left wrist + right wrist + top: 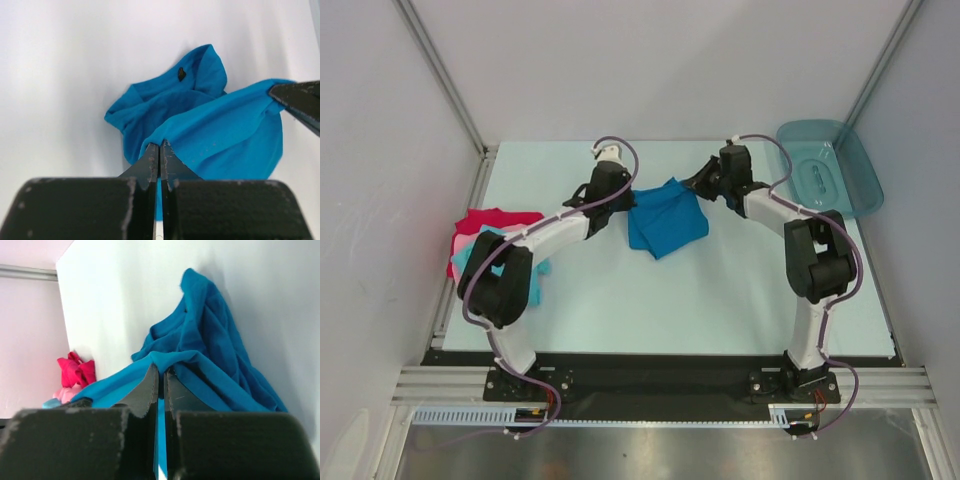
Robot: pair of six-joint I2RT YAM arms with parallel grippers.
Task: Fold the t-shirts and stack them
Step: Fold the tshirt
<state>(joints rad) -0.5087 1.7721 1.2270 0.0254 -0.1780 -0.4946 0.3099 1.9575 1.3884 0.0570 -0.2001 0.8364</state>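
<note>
Blue t-shirt: bunched on the pale surface at the centre of the top view. It sits between my two arms, with one edge raised and stretched between them.
How it will handle: I judge it soft, light and limp. It should sag wherever I am not holding it and keep no shape of its own (and probably slide easily on this smooth top).
Where to take hold: out at an edge or corner, two points well apart, so the cloth hangs flat between them and not in a wad.
Left gripper: fingers pressed together, pinching the shirt's edge on its left side. Blue cloth spreads out just past the tips.
Right gripper: also pressed together, nipping the opposite edge, with a fold of blue draped over the tips.
Other shirts: the red t-shirt, pink t-shirt and turquoise t-shirt are heaped at the left edge of the top view, partly under my left arm.
Tray: upper right, well apart from the shirt.
</note>
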